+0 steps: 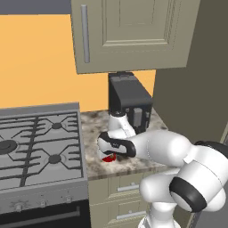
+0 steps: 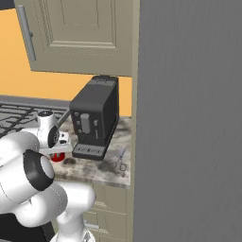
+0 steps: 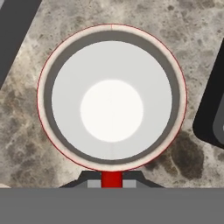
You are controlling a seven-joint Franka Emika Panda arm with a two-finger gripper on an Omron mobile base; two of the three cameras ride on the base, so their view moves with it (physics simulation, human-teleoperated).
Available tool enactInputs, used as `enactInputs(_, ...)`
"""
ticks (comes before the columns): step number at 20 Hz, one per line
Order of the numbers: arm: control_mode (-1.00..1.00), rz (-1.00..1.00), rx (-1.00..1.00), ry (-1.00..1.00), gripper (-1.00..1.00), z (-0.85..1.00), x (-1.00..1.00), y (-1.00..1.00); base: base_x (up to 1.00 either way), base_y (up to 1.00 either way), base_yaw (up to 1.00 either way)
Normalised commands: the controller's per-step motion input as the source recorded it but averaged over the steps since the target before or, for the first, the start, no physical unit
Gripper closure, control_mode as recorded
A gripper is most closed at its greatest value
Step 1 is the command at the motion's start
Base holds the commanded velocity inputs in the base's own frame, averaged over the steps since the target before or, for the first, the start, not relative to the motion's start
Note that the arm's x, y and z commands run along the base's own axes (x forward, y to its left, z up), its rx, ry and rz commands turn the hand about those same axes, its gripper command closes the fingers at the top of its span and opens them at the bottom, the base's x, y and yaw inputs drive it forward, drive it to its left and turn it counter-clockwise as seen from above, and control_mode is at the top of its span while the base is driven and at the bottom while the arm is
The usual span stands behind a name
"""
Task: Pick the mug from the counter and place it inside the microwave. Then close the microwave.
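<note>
The red mug (image 3: 111, 98), white inside, stands upright on the speckled counter (image 3: 26, 127), and I look straight down into it. My gripper (image 3: 111, 180) sits at its near rim, with the two dark fingertips pressed against a narrow red part of the mug between them. From the base views the mug (image 1: 109, 157) (image 2: 57, 157) peeks out under the hand, with the gripper (image 1: 108, 152) (image 2: 57, 152) low over the counter (image 1: 95, 129) beside the stove. The microwave is out of view.
A black coffee machine (image 1: 129, 100) (image 2: 94, 118) stands on the counter right behind the mug. The grey gas stovetop (image 1: 35, 142) lies to the left. A beige wall cabinet (image 1: 129, 35) hangs overhead. A tall grey panel (image 2: 189, 118) closes off the right side.
</note>
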Motion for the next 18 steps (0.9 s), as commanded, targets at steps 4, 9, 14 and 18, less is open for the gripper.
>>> enactInputs(4,-1.00,0.00,0.00,0.00,1.00,0.15,-0.22,0.00,0.00,0.00,0.00)
enactInputs(9,-1.00,0.00,0.00,-0.01,1.00,0.49,-0.43,0.00,0.00,0.00,0.00)
enactInputs(14,-1.00,0.00,0.00,-0.04,1.00,0.58,-0.30,-0.01,0.00,0.00,0.00)
enactInputs(18,-1.00,0.00,0.00,-0.06,1.00,0.56,-0.09,-0.12,0.00,0.00,0.00)
